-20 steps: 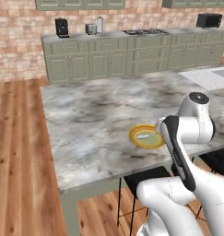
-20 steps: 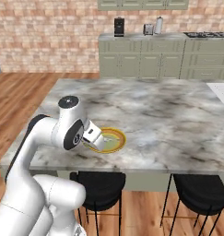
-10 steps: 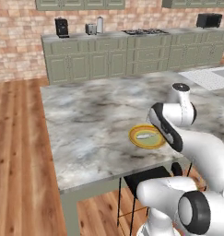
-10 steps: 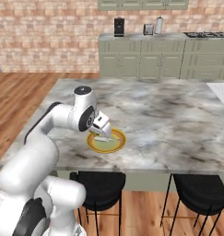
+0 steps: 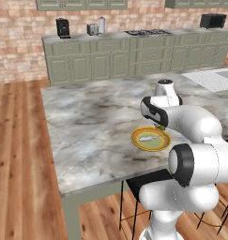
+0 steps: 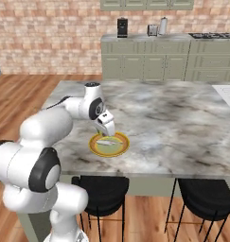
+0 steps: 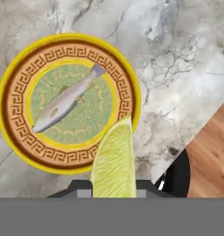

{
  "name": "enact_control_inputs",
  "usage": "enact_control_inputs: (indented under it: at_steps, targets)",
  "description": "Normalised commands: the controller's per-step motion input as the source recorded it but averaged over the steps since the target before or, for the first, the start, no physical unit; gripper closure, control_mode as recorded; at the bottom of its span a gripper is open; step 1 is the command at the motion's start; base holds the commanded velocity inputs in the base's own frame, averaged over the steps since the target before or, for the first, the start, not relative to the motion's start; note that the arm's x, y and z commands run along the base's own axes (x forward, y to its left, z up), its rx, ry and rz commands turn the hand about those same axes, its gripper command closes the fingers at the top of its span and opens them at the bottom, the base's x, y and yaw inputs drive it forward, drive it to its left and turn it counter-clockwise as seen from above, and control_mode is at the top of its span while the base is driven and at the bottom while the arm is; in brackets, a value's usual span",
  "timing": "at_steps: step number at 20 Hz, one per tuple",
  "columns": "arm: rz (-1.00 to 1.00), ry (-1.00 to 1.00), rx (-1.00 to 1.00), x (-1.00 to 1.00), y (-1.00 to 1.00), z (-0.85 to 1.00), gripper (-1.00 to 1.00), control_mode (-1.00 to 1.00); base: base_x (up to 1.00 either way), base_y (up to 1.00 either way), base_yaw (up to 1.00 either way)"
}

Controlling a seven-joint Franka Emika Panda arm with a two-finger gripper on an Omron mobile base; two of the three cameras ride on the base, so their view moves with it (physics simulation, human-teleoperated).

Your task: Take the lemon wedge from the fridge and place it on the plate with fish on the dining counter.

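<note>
Lemon wedge (image 7: 114, 161): yellow-green, held above near rim of yellow plate (image 7: 21, 152). Grey fish (image 7: 65, 103) lies diagonally on plate, on the marble tabletop (image 7: 178, 69).

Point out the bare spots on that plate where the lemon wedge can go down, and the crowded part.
On the plate, the green centre is free on either side of the fish, which lies diagonally across the middle; the patterned rim is bare too. The lemon wedge, held in the gripper, hangs over the rim nearest the counter edge. Around the plate the dining counter is bare marble.
</note>
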Motion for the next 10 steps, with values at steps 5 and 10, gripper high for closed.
enact_control_inputs:
  at_steps: [5, 10]
  targets:
    - [-0.16, 0.10, 0.01, 0.05, 0.00, -0.55, 1.00, -1.00, 0.00, 0.00, 0.00]
    - [-0.14, 0.03, 0.03, 0.00, 0.00, -0.58, 1.00, -1.00, 0.00, 0.00, 0.00]
